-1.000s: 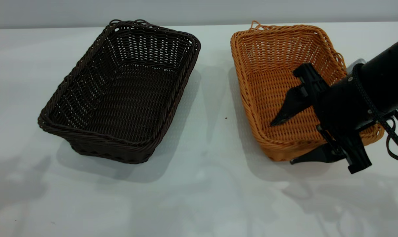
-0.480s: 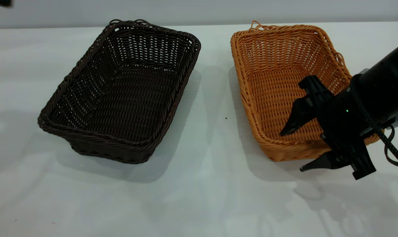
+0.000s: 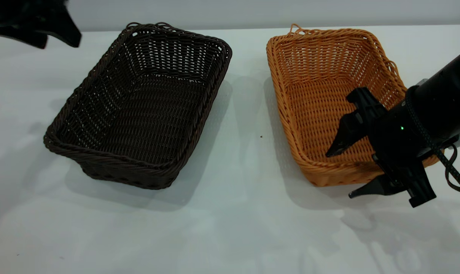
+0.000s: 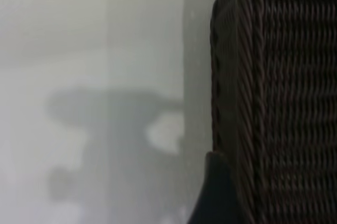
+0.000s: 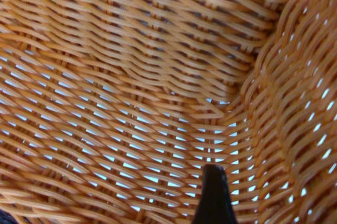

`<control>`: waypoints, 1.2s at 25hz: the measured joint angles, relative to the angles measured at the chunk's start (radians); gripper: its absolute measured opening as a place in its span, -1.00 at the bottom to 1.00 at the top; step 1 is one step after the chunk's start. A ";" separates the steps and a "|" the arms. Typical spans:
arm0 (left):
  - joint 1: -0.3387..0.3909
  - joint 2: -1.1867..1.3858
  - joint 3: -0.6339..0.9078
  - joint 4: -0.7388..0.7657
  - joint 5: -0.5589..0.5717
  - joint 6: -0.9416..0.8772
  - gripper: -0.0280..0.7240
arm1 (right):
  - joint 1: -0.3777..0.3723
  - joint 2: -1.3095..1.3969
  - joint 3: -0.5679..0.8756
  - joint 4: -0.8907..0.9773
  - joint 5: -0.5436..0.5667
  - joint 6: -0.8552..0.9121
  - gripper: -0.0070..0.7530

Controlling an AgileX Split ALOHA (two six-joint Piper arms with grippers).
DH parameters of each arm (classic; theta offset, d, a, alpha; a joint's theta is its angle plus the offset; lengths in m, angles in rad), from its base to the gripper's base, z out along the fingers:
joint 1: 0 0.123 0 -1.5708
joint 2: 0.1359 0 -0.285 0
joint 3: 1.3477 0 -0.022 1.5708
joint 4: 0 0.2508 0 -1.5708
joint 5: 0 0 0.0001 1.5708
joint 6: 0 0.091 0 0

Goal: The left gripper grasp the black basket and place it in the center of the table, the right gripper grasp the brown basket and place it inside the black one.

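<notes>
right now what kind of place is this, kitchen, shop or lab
Most likely a robot test bench in a lab: a bare white table, two empty wicker baskets, black and brown, and two robot grippers, left and right.

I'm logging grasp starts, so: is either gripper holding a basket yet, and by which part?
Nothing is held. The right gripper is open, straddling the brown basket's near wall without closing. The left gripper hovers apart from the black basket.

Your right gripper [image 3: 338, 173] is matte black, with 2 pointed fingers, 1 green light and braided cable; your left gripper [image 3: 32, 23] is also black.
</notes>
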 joint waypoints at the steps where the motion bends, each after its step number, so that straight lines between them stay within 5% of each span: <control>1: -0.003 0.020 -0.014 0.007 -0.003 -0.013 0.38 | 0.000 0.000 0.000 0.000 -0.002 0.000 0.30; 20: -0.058 0.316 -0.032 -0.059 -0.091 0.006 0.32 | 0.000 0.000 -0.001 0.001 -0.068 -0.001 0.23; 25: -0.061 0.315 -0.036 -0.063 -0.134 0.062 -0.22 | 0.000 0.000 -0.001 0.001 -0.068 -0.016 -0.27; 30: -0.061 0.315 -0.038 -0.051 -0.132 0.100 -0.47 | -0.018 0.000 -0.026 0.016 -0.069 -0.029 -0.81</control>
